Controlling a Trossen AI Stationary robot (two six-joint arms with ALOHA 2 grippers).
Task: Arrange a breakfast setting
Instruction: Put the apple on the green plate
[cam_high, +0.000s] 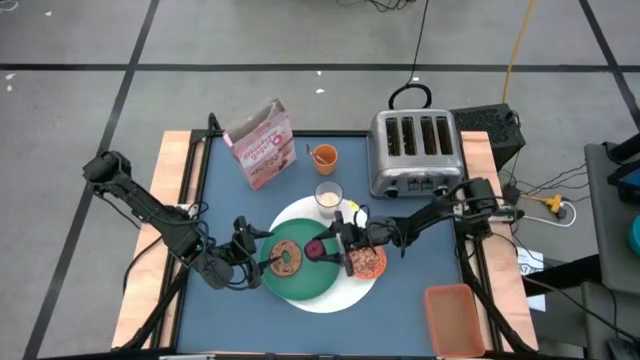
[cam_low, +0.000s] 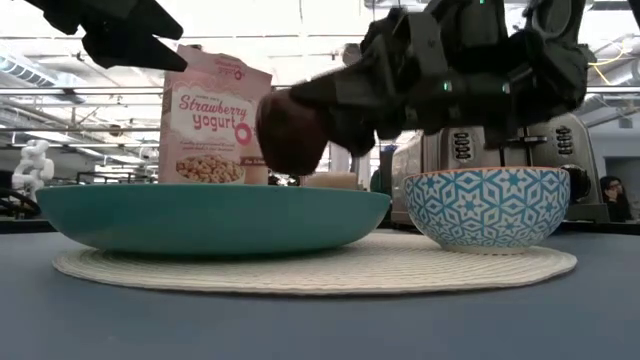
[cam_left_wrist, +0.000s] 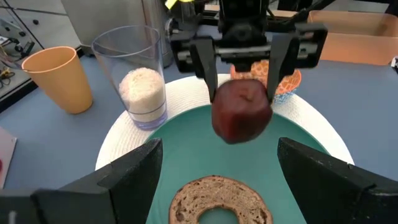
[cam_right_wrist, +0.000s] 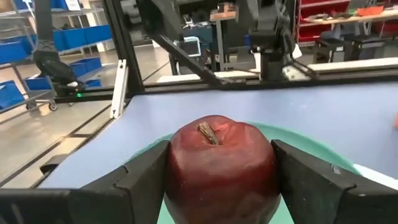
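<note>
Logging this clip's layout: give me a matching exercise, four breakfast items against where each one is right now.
Items:
1. bagel
2. dark red fruit
3. milk glass
4. pink cereal box

Places:
A. held above the plate in the right gripper
B. lying on the green plate
C. standing on the table behind the mat
D. standing on the white round mat, beside the plate

Pairs: 1-B, 2-A, 3-D, 4-C

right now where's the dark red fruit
The dark red fruit is clamped in the right gripper, held above the green plate near the table's middle in the high view, just right of the bagel.
</note>
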